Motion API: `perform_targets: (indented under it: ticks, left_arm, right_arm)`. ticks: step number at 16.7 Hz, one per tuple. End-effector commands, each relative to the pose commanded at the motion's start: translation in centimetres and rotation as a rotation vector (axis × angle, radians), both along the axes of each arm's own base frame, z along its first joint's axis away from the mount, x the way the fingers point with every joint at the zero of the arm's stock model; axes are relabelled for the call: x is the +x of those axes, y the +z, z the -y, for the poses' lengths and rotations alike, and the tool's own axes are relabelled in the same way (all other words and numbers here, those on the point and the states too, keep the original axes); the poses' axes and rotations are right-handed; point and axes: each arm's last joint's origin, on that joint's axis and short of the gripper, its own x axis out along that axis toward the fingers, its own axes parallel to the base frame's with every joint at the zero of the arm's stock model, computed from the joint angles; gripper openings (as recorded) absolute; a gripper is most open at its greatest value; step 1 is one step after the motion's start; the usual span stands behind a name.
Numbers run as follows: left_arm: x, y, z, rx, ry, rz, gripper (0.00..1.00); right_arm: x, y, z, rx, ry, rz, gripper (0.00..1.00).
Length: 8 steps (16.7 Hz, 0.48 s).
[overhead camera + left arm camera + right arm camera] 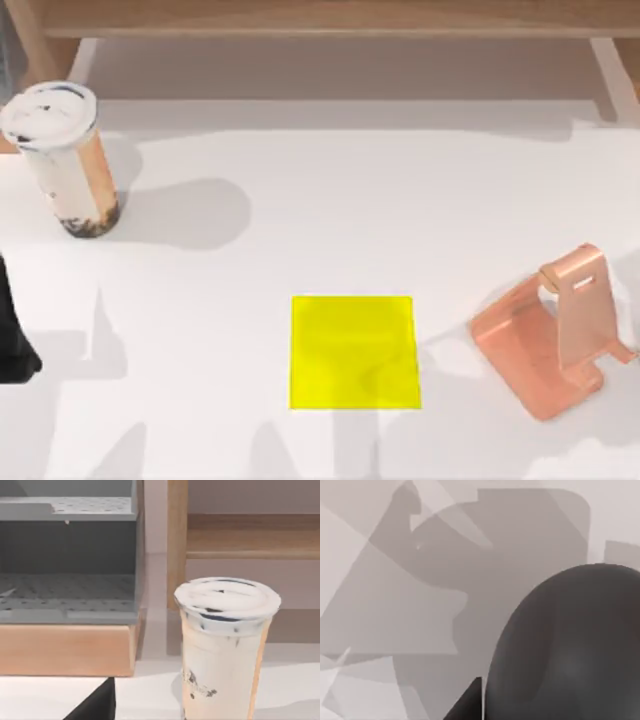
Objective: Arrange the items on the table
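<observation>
Top view: a white-lidded cup (pixel 68 158) stands upright at the table's (pixel 300 200) far left; a yellow pad (pixel 354 352) lies near the front centre, a copper-pink stand (pixel 555 335) to its right.
Left wrist view: the cup (pixel 226 647) stands before a wooden shelf (pixel 240 535).
Right wrist view: a dark grey mouse (pixel 570 650) lies close beneath the camera. Neither gripper's state can be told.

The copper-pink stand (pixel 553 335) is looking like brushed metal with a soft sheen. Left of it, the yellow pad (pixel 354 352) is appearing flat and matt. The mouse (pixel 570 645) is showing smooth, matt dark grey plastic.
</observation>
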Motion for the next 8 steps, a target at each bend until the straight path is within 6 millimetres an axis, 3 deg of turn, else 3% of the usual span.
perform_targets:
  ticks: [8]
  left_arm:
    - [0.0, 0.0, 0.0, 0.000, 0.000, 0.000, 1.00]
  right_arm:
    - [-0.7, 7.1, -0.2, 0.002, -0.001, -0.010, 0.00]
